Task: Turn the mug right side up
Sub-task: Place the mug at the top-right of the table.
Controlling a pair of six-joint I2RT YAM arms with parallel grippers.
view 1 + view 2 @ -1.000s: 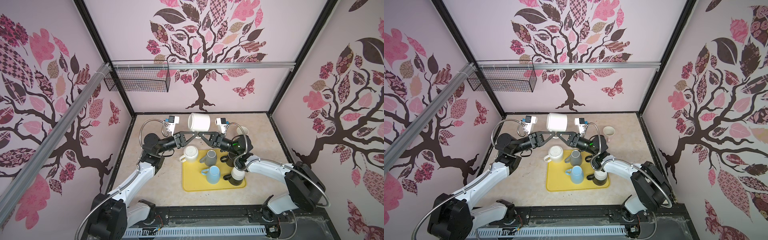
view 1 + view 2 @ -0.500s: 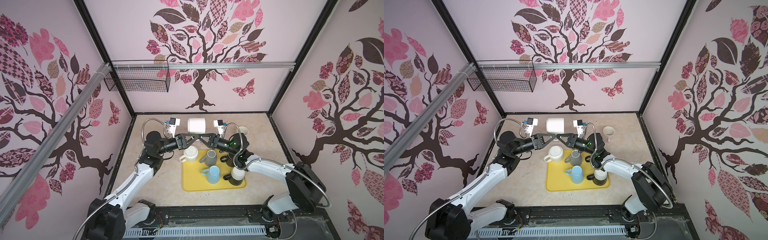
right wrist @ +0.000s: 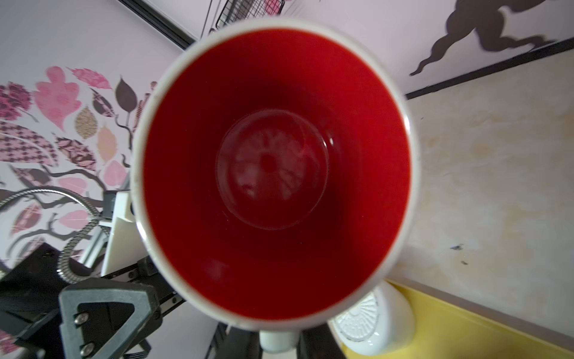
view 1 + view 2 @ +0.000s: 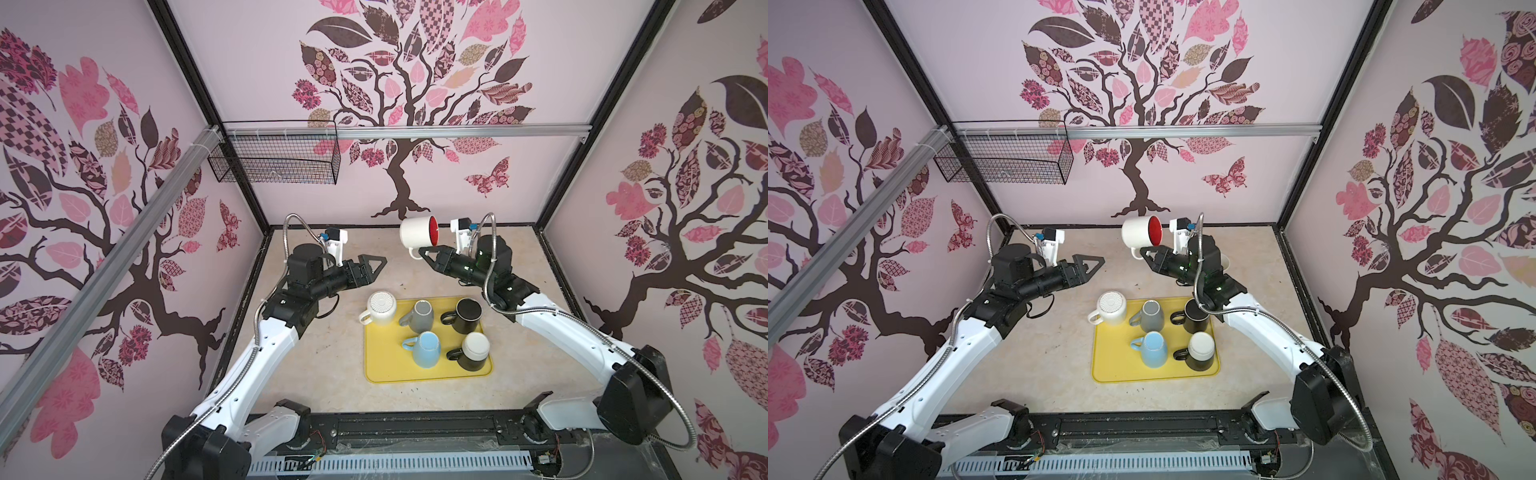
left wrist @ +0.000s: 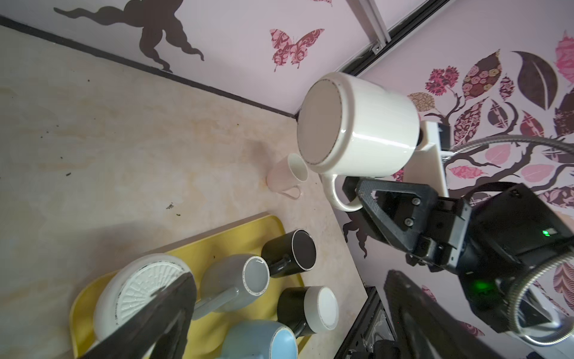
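A white mug [image 4: 417,232] [image 4: 1139,234] with a red inside hangs in the air above the back of the table. It lies on its side, with its mouth towards the right arm. My right gripper [image 4: 424,251] [image 4: 1144,251] is shut on the mug's handle from below; in the right wrist view the red inside [image 3: 273,174] fills the picture, and the handle [image 3: 277,339] sits between the jaws. The left wrist view shows the mug's flat base [image 5: 320,124]. My left gripper [image 4: 379,262] [image 4: 1097,263] [image 5: 289,289] stands open and empty, well to the left of the mug.
A yellow tray [image 4: 376,368] holds several mugs: white ribbed [image 4: 380,307] at its left edge, grey [image 4: 419,316], black [image 4: 466,316], blue [image 4: 427,350], and black-and-white [image 4: 472,351]. A pale pink mug [image 5: 284,174] stands by the right arm. A wire basket [image 4: 274,163] hangs on the back wall.
My left gripper has let go of the mug, opened and drawn back to the left. My right gripper has kept the handle and turned the mug, so its red mouth now shows.
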